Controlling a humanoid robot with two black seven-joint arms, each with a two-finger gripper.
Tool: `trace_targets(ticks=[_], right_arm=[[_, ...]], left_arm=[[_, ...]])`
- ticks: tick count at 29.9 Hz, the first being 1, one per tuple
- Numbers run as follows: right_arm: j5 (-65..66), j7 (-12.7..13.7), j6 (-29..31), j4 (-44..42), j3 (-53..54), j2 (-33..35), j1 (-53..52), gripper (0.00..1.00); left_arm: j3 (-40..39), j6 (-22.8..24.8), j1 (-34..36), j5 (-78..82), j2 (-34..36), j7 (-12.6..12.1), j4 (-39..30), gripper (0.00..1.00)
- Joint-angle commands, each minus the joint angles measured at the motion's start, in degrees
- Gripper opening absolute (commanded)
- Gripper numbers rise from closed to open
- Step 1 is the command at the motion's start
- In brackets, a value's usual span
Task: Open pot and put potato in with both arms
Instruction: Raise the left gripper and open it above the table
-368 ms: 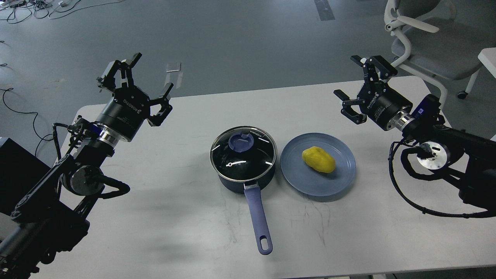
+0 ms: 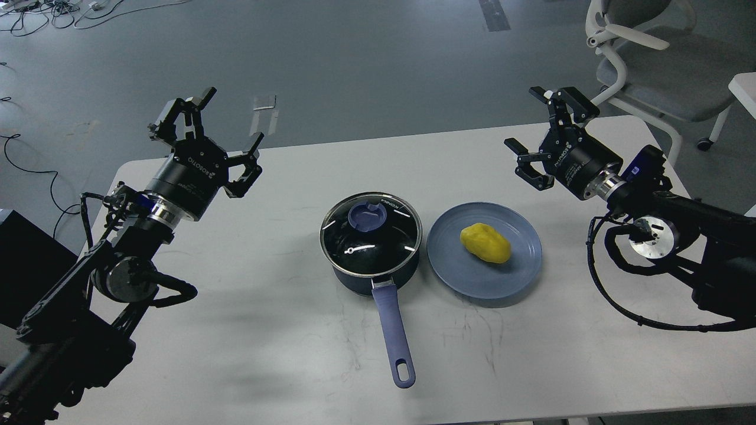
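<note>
The dark navy pot (image 2: 394,273) stands at the table's middle, its long periwinkle handle (image 2: 393,330) pointing toward me. A round glass lid with a blue knob (image 2: 367,215) covers it. The yellow potato (image 2: 485,242) lies on a flat blue plate (image 2: 520,265) just right of the pot. My left gripper (image 2: 208,137) is open and empty, raised over the table's far left, well away from the pot. My right gripper (image 2: 542,134) is open and empty, raised over the far right, behind the plate.
The white table (image 2: 283,354) has its far edge just behind both grippers. A grey office chair (image 2: 649,59) stands beyond the far right corner. Cables lie on the floor at the far left.
</note>
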State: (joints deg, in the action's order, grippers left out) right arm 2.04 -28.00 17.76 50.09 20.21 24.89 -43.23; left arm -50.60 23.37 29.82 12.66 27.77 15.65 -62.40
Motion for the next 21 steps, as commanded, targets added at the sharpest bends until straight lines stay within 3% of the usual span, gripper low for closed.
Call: trace_targets(ticks=[1, 9, 21], right_arm=[[0.1, 0.0, 0.0, -0.1, 0.0, 0.0, 0.0, 1.00], [0.2, 0.0, 0.0, -0.1, -0.3, 0.1, 0.2, 1.00], [0.2, 0.0, 1.7, 0.0, -3.3, 0.0, 0.2, 1.00]], left_arm=[[0.5, 0.5, 0.7, -0.1, 0.3, 0.1, 1.1, 0.98], [0.8, 0.8, 0.5, -0.6, 1.8, 0.0, 3.1, 0.98], [0.9, 2.7, 0.0, 0.6, 1.8, 1.3, -0.3, 0.98]])
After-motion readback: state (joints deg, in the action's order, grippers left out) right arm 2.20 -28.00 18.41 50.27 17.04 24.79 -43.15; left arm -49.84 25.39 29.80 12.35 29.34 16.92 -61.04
